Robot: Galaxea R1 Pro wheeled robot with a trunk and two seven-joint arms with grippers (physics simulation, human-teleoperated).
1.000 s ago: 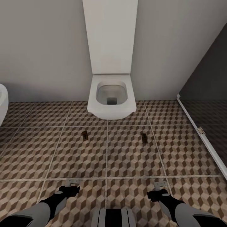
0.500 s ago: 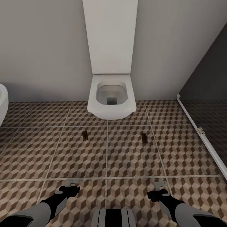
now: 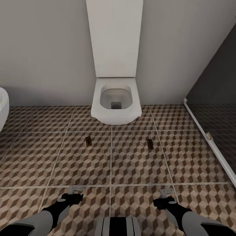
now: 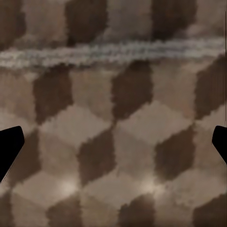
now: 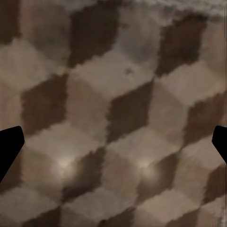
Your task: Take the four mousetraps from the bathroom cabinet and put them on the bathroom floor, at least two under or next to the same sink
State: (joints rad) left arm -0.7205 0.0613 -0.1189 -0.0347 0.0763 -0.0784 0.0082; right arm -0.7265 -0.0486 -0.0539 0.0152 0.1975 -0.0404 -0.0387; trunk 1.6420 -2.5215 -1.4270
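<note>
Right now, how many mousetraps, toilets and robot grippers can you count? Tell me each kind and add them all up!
Mousetraps on the bathroom floor: 2, the left mousetrap and the right mousetrap
Toilet: 1
Grippers: 2, the left gripper and the right gripper
Total: 5

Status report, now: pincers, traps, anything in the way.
Left pincer and right pincer open, empty, low over the floor. Two traps lie on tiles before the toilet. Nothing between.
</note>
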